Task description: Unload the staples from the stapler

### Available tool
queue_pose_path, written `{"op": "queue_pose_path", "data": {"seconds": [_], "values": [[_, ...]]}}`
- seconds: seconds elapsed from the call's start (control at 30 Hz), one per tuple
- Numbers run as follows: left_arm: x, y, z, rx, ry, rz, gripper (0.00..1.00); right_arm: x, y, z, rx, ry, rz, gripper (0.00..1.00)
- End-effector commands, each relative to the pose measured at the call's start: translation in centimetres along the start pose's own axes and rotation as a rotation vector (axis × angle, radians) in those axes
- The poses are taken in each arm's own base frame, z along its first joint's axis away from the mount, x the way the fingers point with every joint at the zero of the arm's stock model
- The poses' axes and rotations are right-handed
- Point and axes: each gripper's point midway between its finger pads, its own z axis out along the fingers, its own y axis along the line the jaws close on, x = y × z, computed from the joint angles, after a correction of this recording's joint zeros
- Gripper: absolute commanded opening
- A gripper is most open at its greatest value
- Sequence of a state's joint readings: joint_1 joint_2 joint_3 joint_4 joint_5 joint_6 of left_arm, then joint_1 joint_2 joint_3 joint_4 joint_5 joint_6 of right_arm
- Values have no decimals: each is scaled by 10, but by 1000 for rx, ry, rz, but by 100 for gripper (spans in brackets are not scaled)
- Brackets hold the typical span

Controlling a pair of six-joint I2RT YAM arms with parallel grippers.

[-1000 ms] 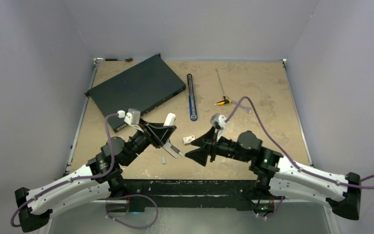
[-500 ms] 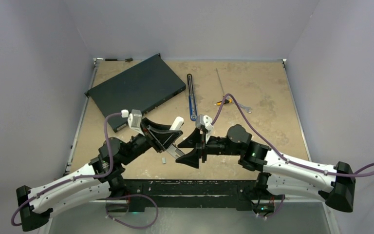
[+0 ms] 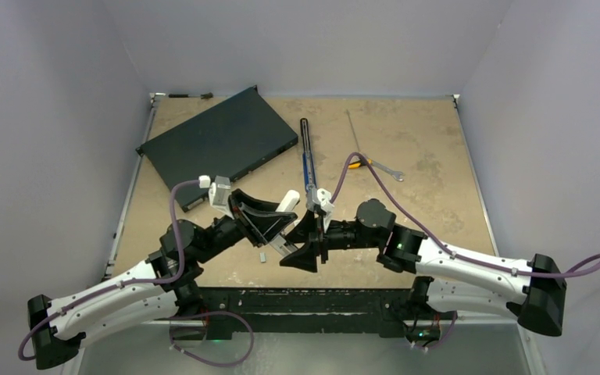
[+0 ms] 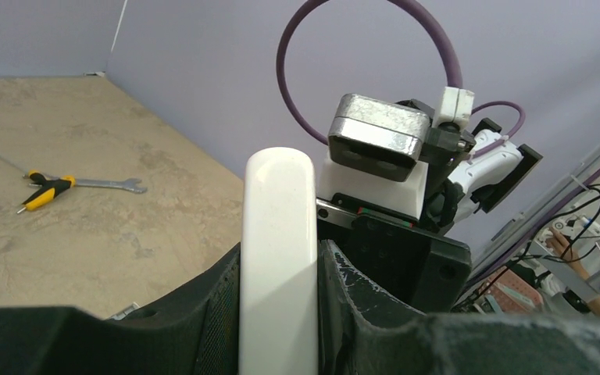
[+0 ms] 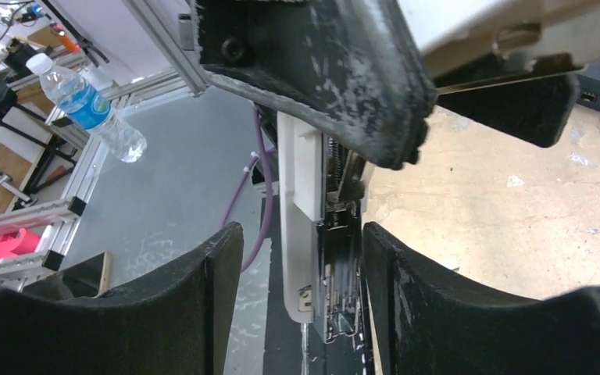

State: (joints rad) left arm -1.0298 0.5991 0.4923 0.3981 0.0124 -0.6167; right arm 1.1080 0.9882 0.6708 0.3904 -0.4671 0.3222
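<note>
Water bottle [image 5: 86, 105]: seen past the table's near edge from the right wrist; blue label, print too small to be read.

Table [image 3: 437, 141]: tan top, scuffed and stained, closed in by pale lavender walls [image 3: 320, 39].

Staples [image 3: 263, 255]: one short grey strip, lying on the table near the front edge, just beside the stapler [image 3: 287, 205]. Whether more sit in the opened magazine cannot be told.

Stapler: white, clamped in the narrow left gripper [image 3: 272, 225].

Right gripper [image 5: 305, 312]: jaws held wide, one either side of the magazine; contact cannot be told.

Mid-table: blue-and-black bar [image 3: 306, 156]; yellow-handled screwdriver [image 4: 47, 190] crossed with a wrench [image 4: 113, 184].

Far left: flat black unit [image 3: 219, 144], ports on its front face.
</note>
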Motion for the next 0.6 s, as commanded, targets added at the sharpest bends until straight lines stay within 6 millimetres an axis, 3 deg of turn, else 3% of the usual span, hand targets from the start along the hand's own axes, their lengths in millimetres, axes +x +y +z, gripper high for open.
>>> {"op": "queue_pose_path", "data": {"seconds": [0.0,0.23,0.37,0.57], "values": [[-19,-22,1,96,-63,-1,0,-25,14,2,-57,-58,-61,58],[-19,-33,-1,155,-52,7,0,-28,20,-4,-73,-77,-77,40],[-17,-41,-2,199,-37,11,0,-28,25,-8,-91,-82,-75,22],[-16,-49,-3,247,-32,9,0,-28,31,-10,-118,-80,-63,3]]}}
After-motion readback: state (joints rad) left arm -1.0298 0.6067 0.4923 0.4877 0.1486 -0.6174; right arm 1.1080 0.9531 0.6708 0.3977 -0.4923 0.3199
